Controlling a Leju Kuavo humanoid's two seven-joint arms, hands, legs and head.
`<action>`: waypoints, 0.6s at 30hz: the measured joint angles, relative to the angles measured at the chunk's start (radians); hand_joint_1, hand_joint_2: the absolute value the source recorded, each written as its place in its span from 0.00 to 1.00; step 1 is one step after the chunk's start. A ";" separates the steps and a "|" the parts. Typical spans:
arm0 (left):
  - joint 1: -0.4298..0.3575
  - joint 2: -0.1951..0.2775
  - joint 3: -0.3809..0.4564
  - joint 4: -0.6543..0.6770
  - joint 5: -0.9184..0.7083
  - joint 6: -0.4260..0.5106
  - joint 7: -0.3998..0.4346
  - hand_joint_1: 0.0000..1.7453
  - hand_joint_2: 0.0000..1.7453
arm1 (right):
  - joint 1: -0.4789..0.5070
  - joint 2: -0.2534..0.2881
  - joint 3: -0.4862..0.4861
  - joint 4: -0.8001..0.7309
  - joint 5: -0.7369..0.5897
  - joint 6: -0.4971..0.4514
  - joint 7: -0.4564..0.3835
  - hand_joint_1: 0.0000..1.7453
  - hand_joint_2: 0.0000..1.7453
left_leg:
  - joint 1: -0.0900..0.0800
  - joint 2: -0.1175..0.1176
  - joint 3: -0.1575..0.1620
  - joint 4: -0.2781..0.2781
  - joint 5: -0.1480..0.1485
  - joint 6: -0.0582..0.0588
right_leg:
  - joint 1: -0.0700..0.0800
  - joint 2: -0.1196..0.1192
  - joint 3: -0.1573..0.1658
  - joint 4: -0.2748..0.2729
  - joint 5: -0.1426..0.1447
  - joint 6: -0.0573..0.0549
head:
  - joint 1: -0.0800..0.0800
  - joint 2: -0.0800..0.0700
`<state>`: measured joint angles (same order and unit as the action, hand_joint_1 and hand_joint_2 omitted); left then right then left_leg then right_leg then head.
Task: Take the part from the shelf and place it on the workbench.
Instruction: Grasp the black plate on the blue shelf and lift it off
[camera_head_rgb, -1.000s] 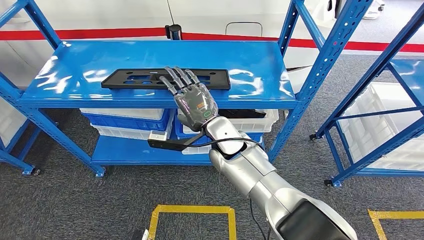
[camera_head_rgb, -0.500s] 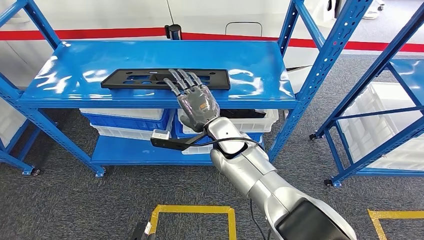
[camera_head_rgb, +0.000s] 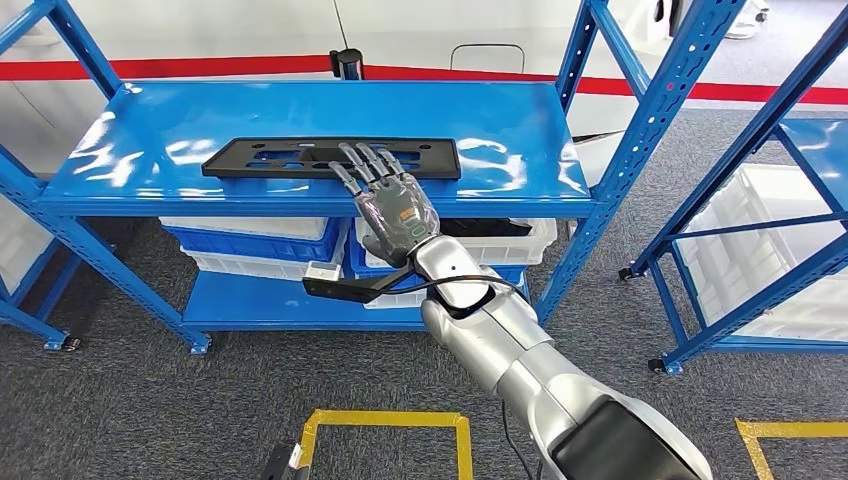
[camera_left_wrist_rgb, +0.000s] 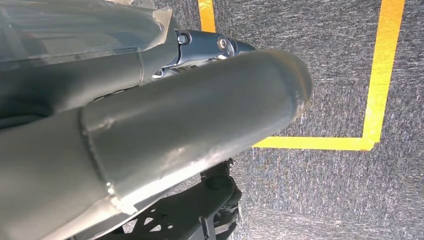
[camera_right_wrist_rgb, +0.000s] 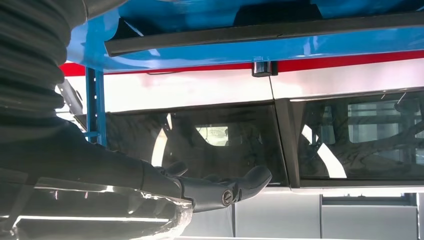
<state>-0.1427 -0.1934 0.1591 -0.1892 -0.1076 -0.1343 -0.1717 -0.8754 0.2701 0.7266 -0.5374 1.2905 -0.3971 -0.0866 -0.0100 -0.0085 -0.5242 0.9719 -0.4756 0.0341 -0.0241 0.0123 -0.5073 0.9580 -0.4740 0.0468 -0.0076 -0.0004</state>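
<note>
Right hand (camera_head_rgb: 392, 205) is up in the centre of the head view, palm down, fingers (camera_head_rgb: 362, 162) spread apart and stretched forward, holding nothing. The fingertips sit over the near edge of the part (camera_head_rgb: 270, 158), a long flat black plate with cut-outs, lying flat on the top deck of the blue shelf (camera_head_rgb: 150, 130) just above the middle of the frame. Whether the fingertips actually press on the plate or hang just over it, I cannot tell from here. The silver right arm (camera_head_rgb: 500, 345) runs down to the lower right, with a black cable (camera_head_rgb: 450, 283) looping off the wrist.

Below the top deck, white and blue bins (camera_head_rgb: 250, 245) sit on the lower level, left of centre. A second blue rack (camera_head_rgb: 760, 180) stands at the right edge with a white crate (camera_head_rgb: 760, 250) inside. Grey carpet (camera_head_rgb: 130, 410) covers the floor, yellow floor tape (camera_head_rgb: 385, 420) marks a box at the bottom centre, and a red stripe (camera_head_rgb: 200, 68) runs along the wall at the top.

In the right wrist view, the part (camera_right_wrist_rgb: 260, 32) shows as a dark bar across the top against the blue deck, and the right hand's dark fingers (camera_right_wrist_rgb: 245, 182) reach out at the bottom centre with nothing between them.

In the left wrist view, the left hand's (camera_left_wrist_rgb: 150, 130) thick grey thumb crosses the frame over carpet and yellow tape (camera_left_wrist_rgb: 380, 75); how its fingers stand, I cannot tell.
</note>
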 joint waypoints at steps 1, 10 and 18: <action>0.000 0.000 0.000 0.000 0.000 0.000 0.000 0.00 0.00 | 0.000 0.000 0.000 0.000 0.000 0.000 0.000 0.00 1.00 | 0.000 0.000 0.000 0.000 0.000 0.000 | 0.000 0.000 0.000 0.000 0.000 0.000 | 0.000 0.000; 0.000 -0.001 0.000 0.000 -0.002 0.014 -0.011 0.00 0.00 | -0.002 0.006 0.000 0.007 0.004 0.010 -0.006 0.00 1.00 | 0.000 0.000 0.000 0.000 0.000 0.000 | 0.000 0.000 0.000 0.000 0.000 0.000 | 0.000 0.000; 0.000 -0.003 0.000 0.000 -0.001 0.023 -0.016 0.00 0.00 | -0.002 0.012 -0.001 0.015 0.010 0.014 -0.016 0.00 1.00 | 0.000 0.000 0.000 0.000 0.000 0.000 | 0.000 0.000 0.000 0.000 0.000 0.000 | 0.000 0.000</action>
<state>-0.1431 -0.1965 0.1591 -0.1892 -0.1082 -0.1111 -0.1878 -0.8778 0.2823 0.7252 -0.5220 1.3001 -0.3834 -0.1022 -0.0100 -0.0085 -0.5241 0.9719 -0.4756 0.0341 -0.0241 0.0123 -0.5073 0.9580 -0.4740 0.0468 -0.0076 -0.0004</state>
